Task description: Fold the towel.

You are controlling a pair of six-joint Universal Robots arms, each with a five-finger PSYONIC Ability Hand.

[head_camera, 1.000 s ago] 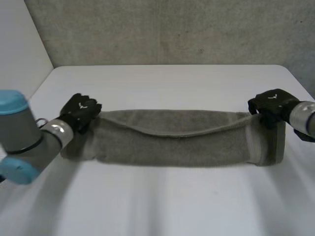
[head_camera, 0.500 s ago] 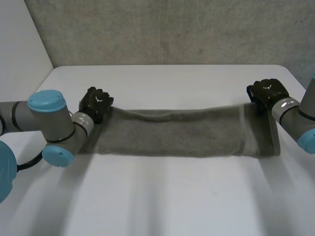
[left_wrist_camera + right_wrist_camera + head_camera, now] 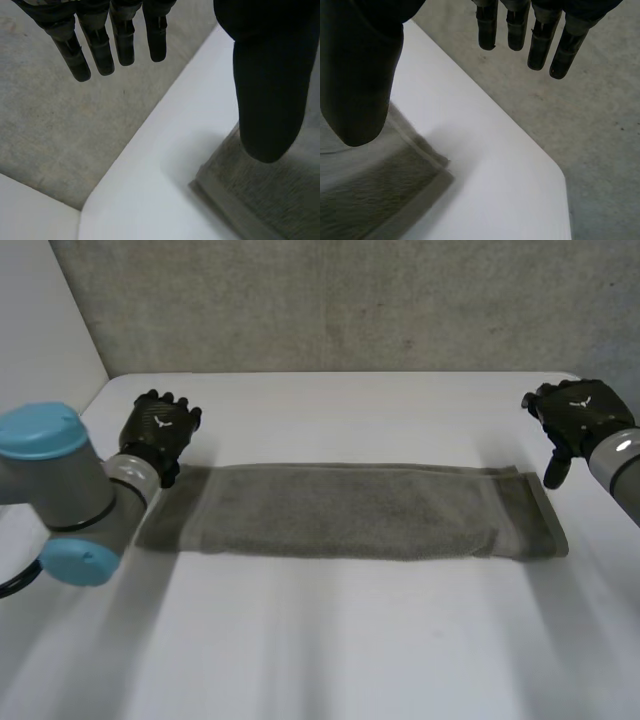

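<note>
A white table (image 3: 330, 640) stands before a grey wall (image 3: 330, 300), and on it the grey towel (image 3: 360, 510) lies flat as a long folded strip. The left hand (image 3: 160, 430) hovers near the towel's far left corner, fingers (image 3: 100, 50) straight, holding nothing. The right hand (image 3: 575, 418), near its far right corner, is likewise extended and empty.

Legible text, numbers, brand names: none.
Signs: small white winged mark (image 3: 165, 422) on back of left hand (image 3: 152, 438), at 10 o'clock of counter (image 3: 350, 640); like white mark (image 3: 581, 402) on back of right hand (image 3: 572, 423), at 2 o'clock.
Both marks too small to read as letters or maker's name.
</note>
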